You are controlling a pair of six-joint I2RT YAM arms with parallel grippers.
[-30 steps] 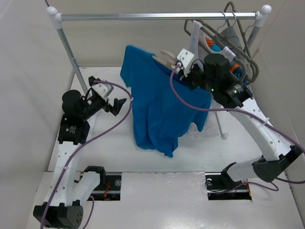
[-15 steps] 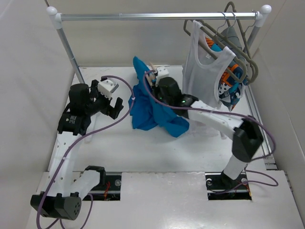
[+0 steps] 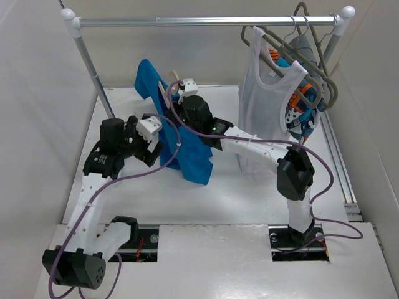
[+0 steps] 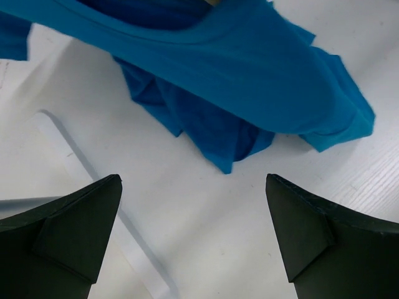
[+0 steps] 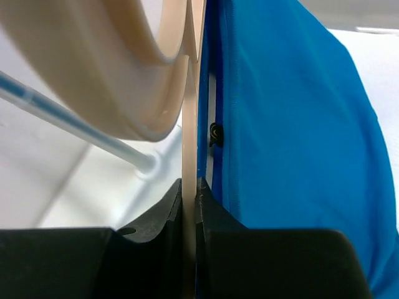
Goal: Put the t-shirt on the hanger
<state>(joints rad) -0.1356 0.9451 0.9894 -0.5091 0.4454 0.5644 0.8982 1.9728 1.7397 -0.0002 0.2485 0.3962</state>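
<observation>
Top external is showing us, farthest left, our left gripper [image 3: 151, 138] hovering with its fingers spread and nothing between them, just beside the hanging edge of the t-shirt [image 3: 182, 144]. Left wrist is confirming this: both fingers [image 4: 75, 224] are flanking bare table [image 4: 187, 212], and the blue cloth is lying ahead of them, across the top of that view, apart from the tips. Next to the right, the t-shirt is hanging as a long drape, running from a high corner near the rail [image 3: 206, 22] down and rightward to a low hem by the table. We are judging that its long axis is slanting across the left gripper's front, and that the left arm is the nearer one to that loose hem. Right of it, our right gripper [image 5: 189, 193] is pinching the beige hanger [image 5: 143, 93] between pressed-together fingers, as right wrist is showing, with blue cloth lying against one side of the hanger. Whether the hanger is sitting inside the neck we cannot tell. Farthest right, a white tank top [image 3: 268, 81] is hanging from the rail, well apart.
</observation>
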